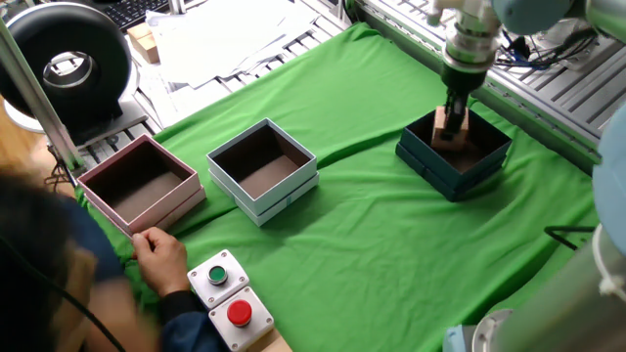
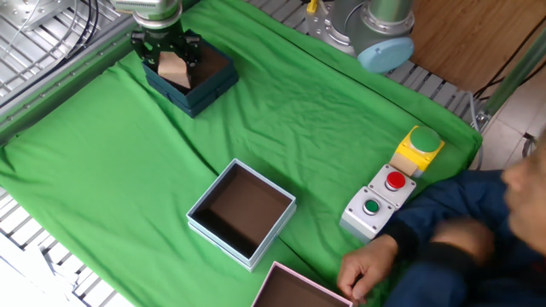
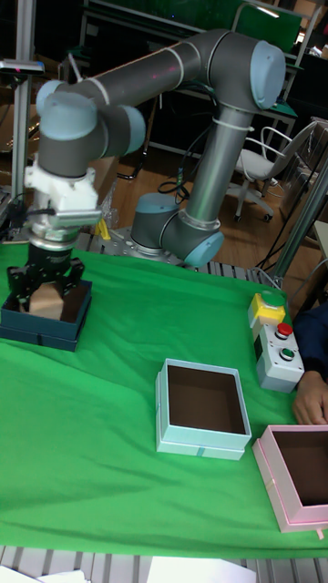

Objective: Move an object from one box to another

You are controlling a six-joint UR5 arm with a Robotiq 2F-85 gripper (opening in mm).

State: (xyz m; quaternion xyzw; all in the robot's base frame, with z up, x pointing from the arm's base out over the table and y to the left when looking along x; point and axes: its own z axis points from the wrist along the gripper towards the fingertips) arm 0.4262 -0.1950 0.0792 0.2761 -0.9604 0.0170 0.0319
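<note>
tool point(image 2: 168, 61): clenched on cube point(image 2: 173, 68) | cube between fingers, over teal box point(image 2: 201, 83)

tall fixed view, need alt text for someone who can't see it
A grey robot arm reaches down so its claw grips a small tan wooden cube at the dark teal box on a green cloth. Nearer the camera sit an empty white box with pale blue trim and a pink box.

Pink box point(image 1: 142, 186); button boxes point(image 1: 229, 298); green cloth point(image 1: 391, 235).
</note>
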